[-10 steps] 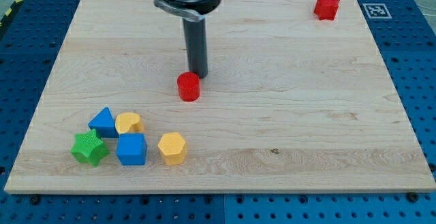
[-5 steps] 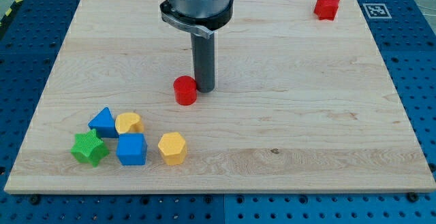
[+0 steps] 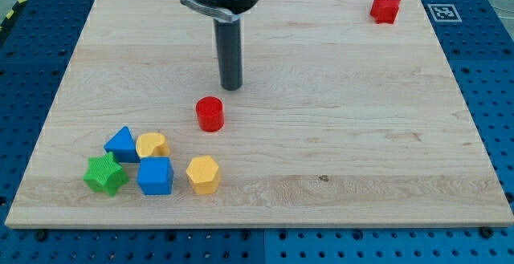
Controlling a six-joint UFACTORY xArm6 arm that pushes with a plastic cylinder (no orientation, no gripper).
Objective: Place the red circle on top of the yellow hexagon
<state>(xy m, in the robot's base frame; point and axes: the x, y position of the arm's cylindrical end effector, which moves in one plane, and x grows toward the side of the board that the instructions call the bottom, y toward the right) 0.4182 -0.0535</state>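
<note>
Camera view: my tip (image 3: pixel 230 87) is seen on the wooden board (image 3: pixel 361 136), up from the board's centre and toward the view's left. No claw is fitted; the arm ends in a plain dark rod, so no spread or pinched state can be reported. Nothing is touched by the tip.

The red circle (image 3: pixel 210 113) is located just below the tip and slightly to the view's left, with a clear gap between the two. It stands upright on the board.

The yellow hexagon (image 3: pixel 203 174) is found well below the tip, toward the view's bottom, a little left of it. The red circle sits between tip and hexagon, apart from both.

A cluster is seen below and left of the tip: blue triangle (image 3: pixel 121 144), a rounded yellow block (image 3: pixel 152 145) just beside it, green star (image 3: pixel 105 174) at the cluster's left end, blue cube (image 3: pixel 155 176) just left of the hexagon.

A red star (image 3: pixel 385 8) is placed far to the tip's right, near the board's top right corner.
</note>
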